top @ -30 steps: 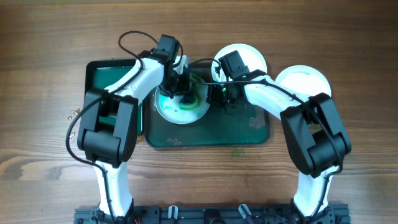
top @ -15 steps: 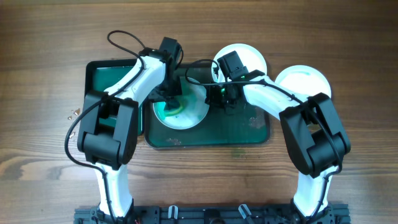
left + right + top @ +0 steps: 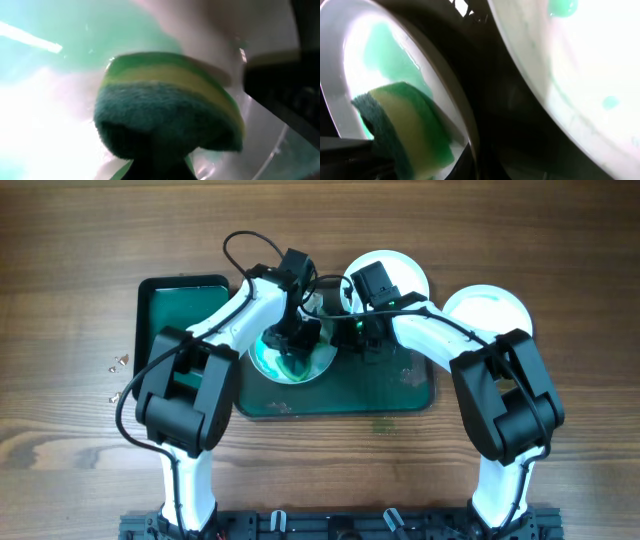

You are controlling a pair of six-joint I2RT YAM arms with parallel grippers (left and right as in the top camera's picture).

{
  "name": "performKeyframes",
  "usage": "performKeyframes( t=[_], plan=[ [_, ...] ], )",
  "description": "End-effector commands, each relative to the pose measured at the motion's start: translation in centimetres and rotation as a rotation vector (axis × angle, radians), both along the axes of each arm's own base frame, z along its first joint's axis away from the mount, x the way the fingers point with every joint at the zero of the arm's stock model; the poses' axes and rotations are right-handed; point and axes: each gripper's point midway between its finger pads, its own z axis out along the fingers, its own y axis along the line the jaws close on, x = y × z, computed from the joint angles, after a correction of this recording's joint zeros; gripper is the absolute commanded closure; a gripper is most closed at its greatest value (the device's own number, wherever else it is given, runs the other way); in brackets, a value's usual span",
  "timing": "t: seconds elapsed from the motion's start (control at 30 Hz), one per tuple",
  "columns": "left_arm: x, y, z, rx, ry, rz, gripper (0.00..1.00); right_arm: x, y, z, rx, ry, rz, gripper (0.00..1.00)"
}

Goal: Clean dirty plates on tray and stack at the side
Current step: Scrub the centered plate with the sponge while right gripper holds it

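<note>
Currently: sponge down on the plate at the tray's left end

Smeared plate [image 3: 270, 363] lies flat on the left half of the tray [image 3: 390, 395]. A green film covers its middle and a white rim shows around it. The tray sits mid-table, between the two arms.

Left gripper [image 3: 294, 345] is over the plate's centre, jaws clamped on a sponge [image 3: 167, 100]. In the left wrist view the dark green scouring face is toward the camera with the yellow layer behind it. Dark fingers pinch it from below, and around it I see glare-white plate and green liquid. The right wrist view shows the same sponge [image 3: 402, 127] down in the plate's bowl, against the wet green patch.

Right gripper [image 3: 362, 338] sits at the plate's right edge, over the tray. Its jaws are closed, but I cannot tell whether they touch the rim. Overhead the wrist hides them, and the wrist view gives only a dark blurred band between two white surfaces.

Back plate [image 3: 405, 270] overlaps the tray's far edge, partly under the right arm. Side plate [image 3: 490, 305] lies on the table [image 3: 560, 240] right of the tray, also partly under that arm.

Sponge tray [image 3: 175, 300], smaller and green, sits just beside the tray's left end. The left arm crosses over it.
</note>
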Motion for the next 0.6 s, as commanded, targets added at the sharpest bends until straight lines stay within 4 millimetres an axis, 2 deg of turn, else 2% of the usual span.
performKeyframes(
  t=[0.0,0.13,0.27,0.57],
  plan=[
    [1.9,6.4,-1.6,0.375,-0.127,0.23,0.96,0.1,-0.9,-1.4,-0.042,0.023,-0.026,0.96],
    [2.8,9.2,-0.7,0.52,-0.221,0.41,0.96,0.0,-0.9,-1.4,-0.042,0.023,-0.026,0.96],
    [2.7,9.6,-0.6,0.54,-0.233,0.47,0.96,0.0,-0.9,-1.4,-0.042,0.023,-0.026,0.96],
    [3.4,10.7,0.1,0.607,-0.291,0.469,0.96,0.0,-0.9,-1.4,-0.042,0.023,-0.025,0.96]
  ],
)
